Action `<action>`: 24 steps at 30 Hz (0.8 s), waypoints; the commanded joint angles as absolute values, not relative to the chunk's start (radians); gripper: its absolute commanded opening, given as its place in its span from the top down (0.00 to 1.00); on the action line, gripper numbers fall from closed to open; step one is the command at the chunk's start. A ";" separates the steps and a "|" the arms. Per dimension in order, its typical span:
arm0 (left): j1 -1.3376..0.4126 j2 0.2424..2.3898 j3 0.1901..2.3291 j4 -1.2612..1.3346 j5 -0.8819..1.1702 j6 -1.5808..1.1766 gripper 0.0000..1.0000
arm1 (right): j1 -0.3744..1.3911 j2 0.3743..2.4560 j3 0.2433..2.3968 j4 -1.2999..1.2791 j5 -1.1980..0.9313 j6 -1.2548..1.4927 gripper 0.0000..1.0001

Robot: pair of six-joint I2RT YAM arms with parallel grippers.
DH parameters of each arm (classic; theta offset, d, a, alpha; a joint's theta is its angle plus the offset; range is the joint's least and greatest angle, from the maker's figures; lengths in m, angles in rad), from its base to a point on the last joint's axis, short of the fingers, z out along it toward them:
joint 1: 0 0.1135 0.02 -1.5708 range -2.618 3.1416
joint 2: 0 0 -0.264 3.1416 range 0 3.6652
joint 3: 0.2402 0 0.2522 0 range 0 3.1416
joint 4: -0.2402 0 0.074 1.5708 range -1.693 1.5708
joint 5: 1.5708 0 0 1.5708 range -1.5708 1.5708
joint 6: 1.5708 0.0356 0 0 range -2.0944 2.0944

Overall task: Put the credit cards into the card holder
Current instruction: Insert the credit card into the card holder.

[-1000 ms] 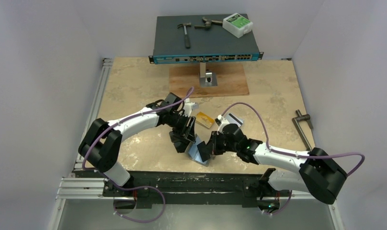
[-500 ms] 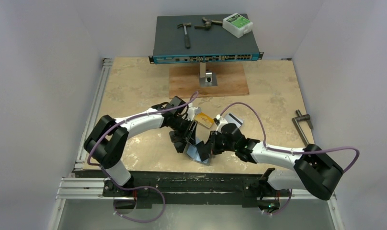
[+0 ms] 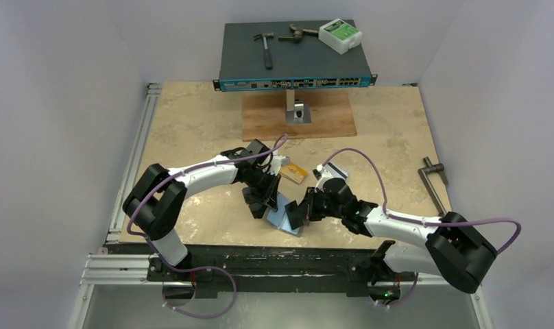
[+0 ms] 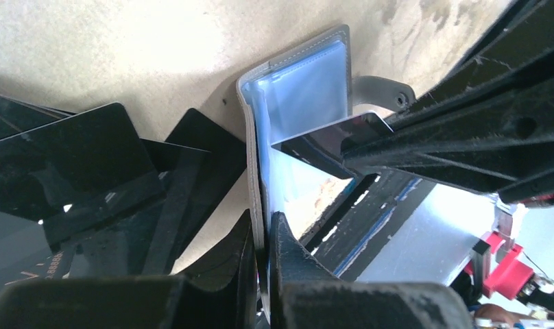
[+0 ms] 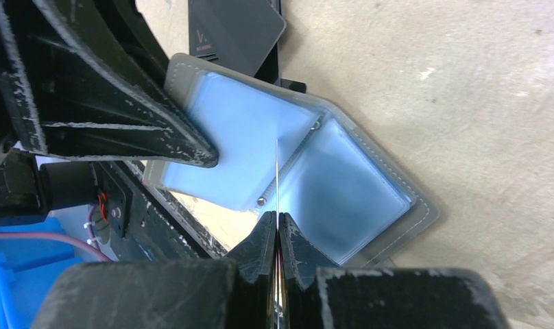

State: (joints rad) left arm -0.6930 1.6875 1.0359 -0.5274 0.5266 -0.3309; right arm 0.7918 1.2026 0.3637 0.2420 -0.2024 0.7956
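The flat grey folding card holder (image 5: 356, 185) with bluish clear sleeves lies spread open at the near middle of the beige stone-patterned table (image 3: 192, 123), one leaf flat and the other tipped up. My left jaws are clenched on the edge of that raised leaf, pinching the grey cover and its sleeve together to keep the holder open. My right jaws are clenched on a thin rectangular credit card (image 4: 329, 140), which looks dark and glossy from the left wrist and shows only as an edge-on line from the right wrist. Its leading corner sits just at the fold, close against the sleeve. I cannot tell whether it has entered a pocket.

I judge this to be the insertion step for this card. The next move calls for lining the card's edge up with a sleeve mouth and sliding it in flat while my left jaws hold the leaf steady. A tilted card would likely catch on the plastic.

Both arms reach inward with elbows out, so my left arm (image 3: 199, 171) and right arm (image 3: 398, 223) meet wrist to wrist over the holder. An orange-yellow card (image 3: 293, 173) lies on the table just beyond, and dark glossy flat pieces (image 4: 75, 157) lie beside the holder.
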 commanded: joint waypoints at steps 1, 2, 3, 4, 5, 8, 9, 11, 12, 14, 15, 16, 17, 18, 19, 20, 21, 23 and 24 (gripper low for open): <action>-0.667 1.673 1.060 -0.454 0.659 -0.383 1.00 | 0.761 1.137 0.343 0.267 -0.192 0.822 1.00; -0.656 1.671 1.067 -0.448 0.702 -0.393 1.00 | 0.753 1.113 0.337 0.268 -0.188 0.829 1.00; -0.646 1.667 1.091 -0.451 0.746 -0.400 1.00 | 0.748 1.075 0.326 0.276 -0.183 0.834 1.00; -0.636 1.667 1.118 -0.468 0.792 -0.400 1.00 | 0.744 1.028 0.311 0.290 -0.171 0.842 1.00; -0.630 1.665 1.159 -0.509 0.822 -0.388 1.00 | 0.742 0.974 0.298 0.304 -0.148 0.853 1.00; -0.626 1.635 1.261 -0.605 0.891 -0.328 1.00 | 0.738 0.774 0.230 0.397 -0.082 0.872 1.00; -0.624 1.620 1.284 -0.619 0.910 -0.314 1.00 | 0.738 0.700 0.193 0.446 -0.049 0.884 1.00; -0.625 1.586 1.320 -0.626 0.954 -0.300 1.00 | 0.738 0.535 0.129 0.509 0.029 0.907 1.00; -0.625 1.567 1.328 -0.615 0.977 -0.301 1.00 | 0.739 0.447 0.113 0.512 0.064 0.909 1.00; -0.626 1.527 1.326 -0.574 1.008 -0.318 1.00 | 0.738 0.341 0.122 0.460 0.104 0.892 1.00; -0.626 1.499 1.317 -0.546 1.021 -0.333 1.00 | 0.737 0.311 0.141 0.421 0.111 0.879 1.00; -0.626 1.482 1.308 -0.521 1.030 -0.350 1.00 | 0.739 0.295 0.164 0.385 0.112 0.863 1.00; -0.626 1.465 1.300 -0.495 1.036 -0.376 1.00 | 0.738 0.291 0.188 0.359 0.109 0.843 1.00; -0.626 1.448 1.290 -0.455 1.045 -0.399 1.00 | 0.738 0.293 0.208 0.345 0.102 0.833 1.00; -0.626 1.436 1.284 -0.427 1.052 -0.421 1.00 | 0.738 0.300 0.225 0.343 0.096 0.827 1.00; -0.627 1.424 1.281 -0.408 1.054 -0.433 1.00 | 0.739 0.306 0.236 0.352 0.096 0.825 1.00; -0.628 1.410 1.278 -0.384 1.057 -0.444 1.00 | 0.739 0.316 0.244 0.382 0.104 0.822 1.00; -0.628 1.381 1.277 -0.345 1.046 -0.457 1.00 | 0.738 0.342 0.261 0.432 0.129 0.826 1.00; -0.628 1.371 1.286 -0.343 1.037 -0.456 1.00 | 0.738 0.362 0.270 0.456 0.125 0.830 1.00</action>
